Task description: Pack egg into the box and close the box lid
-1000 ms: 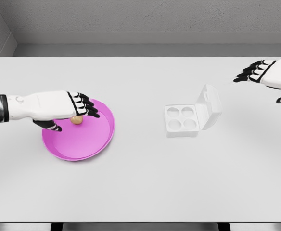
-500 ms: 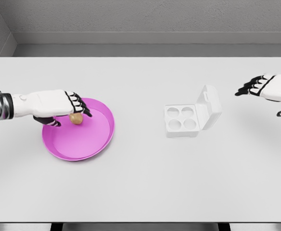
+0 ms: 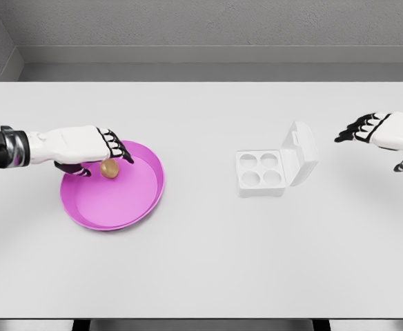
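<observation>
A white table (image 3: 201, 262) filled most of the view. On its left side sat a pink plate (image 3: 119, 203), and the egg (image 3: 109, 168) lay on the plate's upper left part. Right of the middle stood the white box (image 3: 260, 173), its lid (image 3: 301, 152) tilted open and its four cups holding nothing. The left hand (image 3: 87, 146) hovered over the plate's rim, fingers curved down around the egg; whether they touched it could not be told. The right hand (image 3: 384, 131) hung near the table's right edge, well apart from the box, fingers spread loosely.
</observation>
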Controlling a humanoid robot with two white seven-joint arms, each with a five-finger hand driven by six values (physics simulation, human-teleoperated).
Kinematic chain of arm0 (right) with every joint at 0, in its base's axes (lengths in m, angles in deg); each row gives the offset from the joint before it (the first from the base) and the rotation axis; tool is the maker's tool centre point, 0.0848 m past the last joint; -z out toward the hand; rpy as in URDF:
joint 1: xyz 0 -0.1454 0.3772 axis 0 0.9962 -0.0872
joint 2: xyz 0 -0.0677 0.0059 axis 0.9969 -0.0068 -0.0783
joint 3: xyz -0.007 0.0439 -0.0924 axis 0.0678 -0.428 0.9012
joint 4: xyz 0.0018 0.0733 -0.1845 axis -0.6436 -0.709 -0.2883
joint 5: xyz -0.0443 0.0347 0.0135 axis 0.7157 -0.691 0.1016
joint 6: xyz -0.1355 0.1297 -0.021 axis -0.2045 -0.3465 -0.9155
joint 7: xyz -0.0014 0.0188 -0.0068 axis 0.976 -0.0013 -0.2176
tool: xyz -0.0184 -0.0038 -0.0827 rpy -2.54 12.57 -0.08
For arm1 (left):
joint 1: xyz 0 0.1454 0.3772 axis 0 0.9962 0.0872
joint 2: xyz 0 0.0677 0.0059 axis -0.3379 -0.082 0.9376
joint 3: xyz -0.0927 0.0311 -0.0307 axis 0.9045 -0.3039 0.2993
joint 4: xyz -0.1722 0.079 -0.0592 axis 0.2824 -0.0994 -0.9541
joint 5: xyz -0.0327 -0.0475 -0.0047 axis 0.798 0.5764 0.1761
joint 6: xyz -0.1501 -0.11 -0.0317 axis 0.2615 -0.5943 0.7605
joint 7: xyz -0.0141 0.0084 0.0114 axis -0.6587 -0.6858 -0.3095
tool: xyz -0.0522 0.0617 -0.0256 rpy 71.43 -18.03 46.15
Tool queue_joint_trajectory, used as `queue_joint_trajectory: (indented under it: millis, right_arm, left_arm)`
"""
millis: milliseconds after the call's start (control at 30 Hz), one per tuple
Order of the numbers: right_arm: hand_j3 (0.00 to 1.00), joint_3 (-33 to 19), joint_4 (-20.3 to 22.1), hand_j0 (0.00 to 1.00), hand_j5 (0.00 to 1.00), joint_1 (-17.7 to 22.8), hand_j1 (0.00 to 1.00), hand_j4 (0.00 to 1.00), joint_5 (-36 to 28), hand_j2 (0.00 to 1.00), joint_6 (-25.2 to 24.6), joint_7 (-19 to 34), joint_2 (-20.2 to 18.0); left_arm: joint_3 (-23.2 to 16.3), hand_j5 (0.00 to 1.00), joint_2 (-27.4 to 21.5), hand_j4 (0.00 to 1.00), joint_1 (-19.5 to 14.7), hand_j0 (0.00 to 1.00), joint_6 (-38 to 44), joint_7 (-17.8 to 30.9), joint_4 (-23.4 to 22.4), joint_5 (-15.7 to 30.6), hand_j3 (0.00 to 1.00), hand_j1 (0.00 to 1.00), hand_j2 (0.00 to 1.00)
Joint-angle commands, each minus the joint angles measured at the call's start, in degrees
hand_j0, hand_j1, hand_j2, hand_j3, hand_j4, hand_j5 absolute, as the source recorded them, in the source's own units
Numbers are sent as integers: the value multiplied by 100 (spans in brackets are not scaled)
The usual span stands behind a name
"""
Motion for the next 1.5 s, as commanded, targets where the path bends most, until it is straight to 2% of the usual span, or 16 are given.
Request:
queue_joint_trajectory:
  millis: [0, 333, 433, 1367, 1467]
  right_arm:
    - [100, 33, 1, 100, 100, 0, 100, 100, -31, 100, -15, -2, -4]
    - [100, 51, 1, 100, 100, 9, 100, 100, -22, 100, -15, -2, 4]
    - [100, 42, 1, 100, 100, 9, 100, 100, -22, 100, -15, -2, -4]
    - [100, 121, 1, 100, 100, 9, 100, 100, -22, 100, -15, -2, -4]
    - [100, 121, 1, 100, 100, 9, 100, 100, -22, 100, -15, -2, -4]
  left_arm:
    - [1, 86, 5, 86, 0, 86, 10, -1, -13, 6, 86, 86, 86]
    - [-60, 78, 224, 78, 0, 78, 10, -1, -171, -240, 78, 78, 78]
    - [-87, 78, 277, 78, 0, 78, 10, -1, -259, -407, 78, 78, 78]
    - [-95, 76, 462, 76, -9, 76, 10, -1, -620, -662, 76, 76, 76]
    - [-95, 71, 462, 71, -9, 71, 10, -1, -620, -662, 71, 71, 71]
